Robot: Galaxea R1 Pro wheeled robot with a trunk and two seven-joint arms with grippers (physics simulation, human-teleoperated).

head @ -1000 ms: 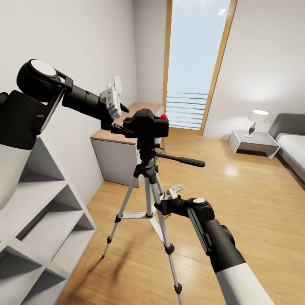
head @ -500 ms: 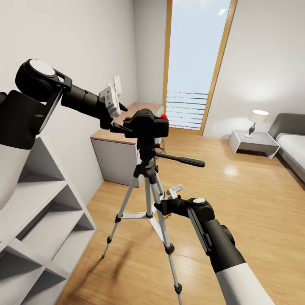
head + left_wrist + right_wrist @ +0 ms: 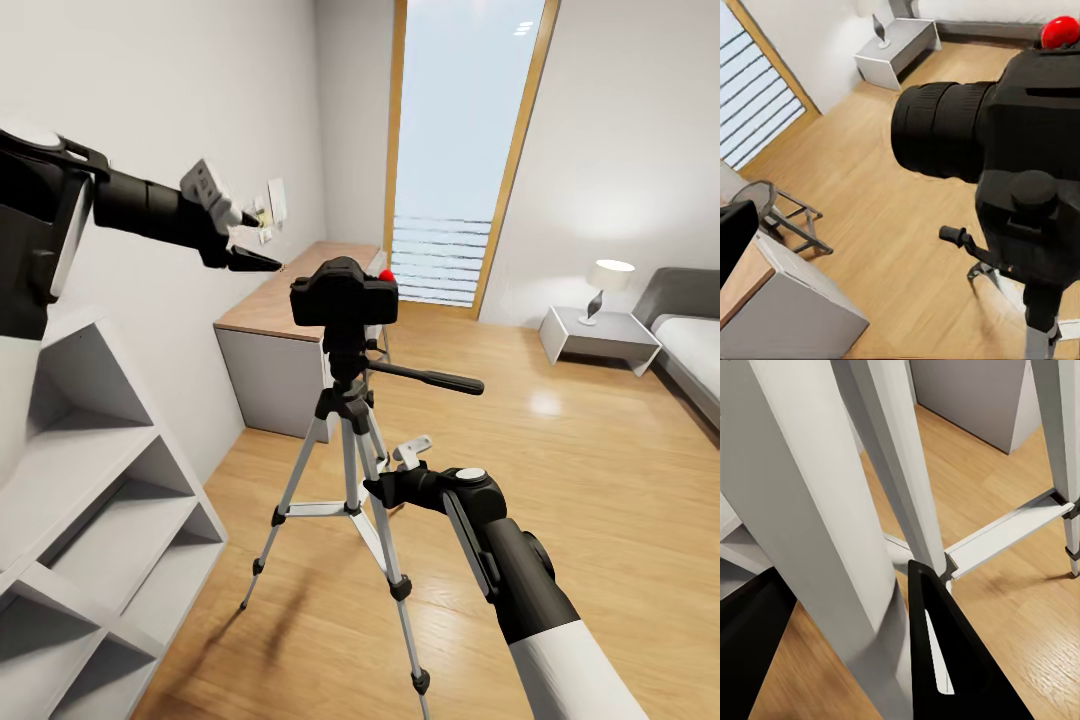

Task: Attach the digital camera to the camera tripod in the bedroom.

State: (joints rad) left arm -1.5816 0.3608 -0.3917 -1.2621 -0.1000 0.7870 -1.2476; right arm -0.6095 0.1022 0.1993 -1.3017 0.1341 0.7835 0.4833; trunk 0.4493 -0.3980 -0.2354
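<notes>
1. left gripper (image 3: 250, 255) has let go and pulled back toward the wall, empty, fingers parted.
2. digital camera (image 3: 343, 295) sits alone atop camera tripod (image 3: 350, 440); attachment looks done.
3. right gripper (image 3: 385, 490) clamps a tripod leg.

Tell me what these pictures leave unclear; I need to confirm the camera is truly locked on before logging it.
- Mount joint: in the head view the digital camera body covers where it meets the camera tripod head.
- Left pincer: fingers too small and dark to tell open or shut.
- Right pincer: fingertips sit behind a tripod leg in the head view; in the right wrist view the legs crowd the frame.
- Tripod feet: one cut off by the bottom edge.
</notes>
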